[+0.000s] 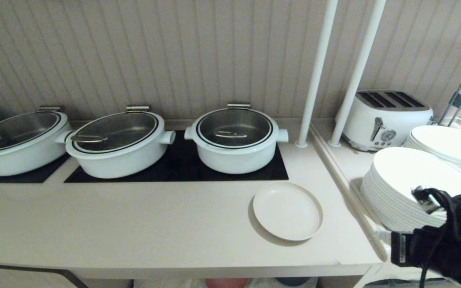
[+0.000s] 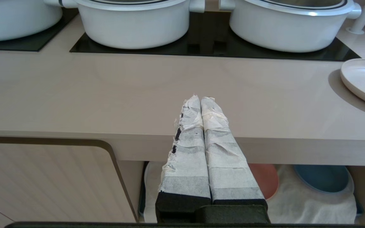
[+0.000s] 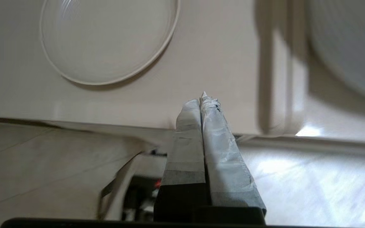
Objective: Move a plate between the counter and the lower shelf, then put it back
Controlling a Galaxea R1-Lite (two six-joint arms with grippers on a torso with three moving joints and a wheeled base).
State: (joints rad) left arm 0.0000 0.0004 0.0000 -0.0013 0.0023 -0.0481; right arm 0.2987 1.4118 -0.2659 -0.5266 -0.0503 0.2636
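We judge the plate (image 1: 287, 211) light, stiff, slippery; grip its rim. Right claw (image 3: 203, 98) clenched empty beside the surface (image 1: 134, 224).

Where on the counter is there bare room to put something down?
Bare: the counter strip before the black glass panels, left of the plate. Crowded: the pots along the wall, and the side ledge with stacked plates and toaster.
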